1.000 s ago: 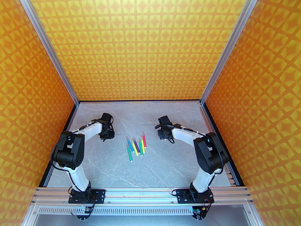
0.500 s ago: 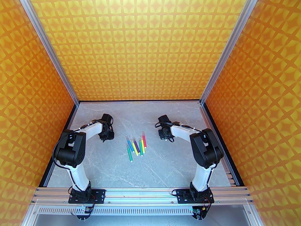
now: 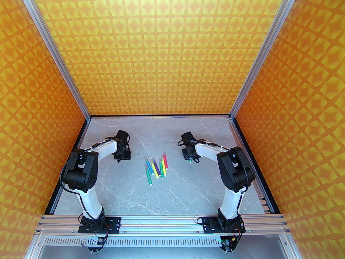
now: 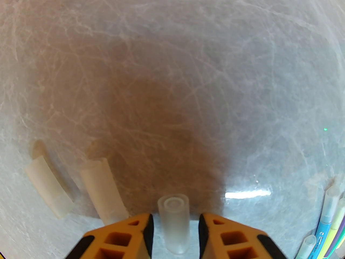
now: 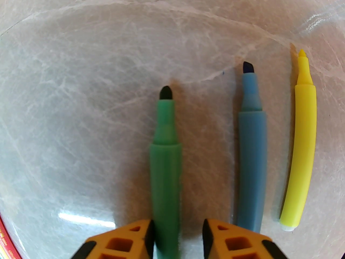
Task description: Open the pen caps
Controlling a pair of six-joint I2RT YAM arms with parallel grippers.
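In the left wrist view my left gripper (image 4: 175, 217) stands open low over the table, with a translucent pen cap (image 4: 173, 222) lying loose between its fingers, a gap on each side. Two more pen caps (image 4: 48, 189) (image 4: 102, 187) lie to its left. My right gripper (image 5: 178, 224) is open around the barrel of an uncapped green pen (image 5: 165, 158) that rests on the table. An uncapped blue pen (image 5: 252, 166) and a yellow pen (image 5: 300, 155) lie to its right. Several capped pens (image 3: 156, 167) lie in a cluster between the left gripper (image 3: 122, 157) and the right gripper (image 3: 189, 159).
The grey marble table (image 3: 188, 193) is walled by orange patterned panels on three sides. Aluminium rails run along its near edge and right side. Capped pen ends (image 4: 327, 225) reach into the lower right of the left wrist view.
The right arm's elbow has swung left and its gripper has sunk slightly toward the table. The left arm has barely shifted. The pen cluster has not moved.
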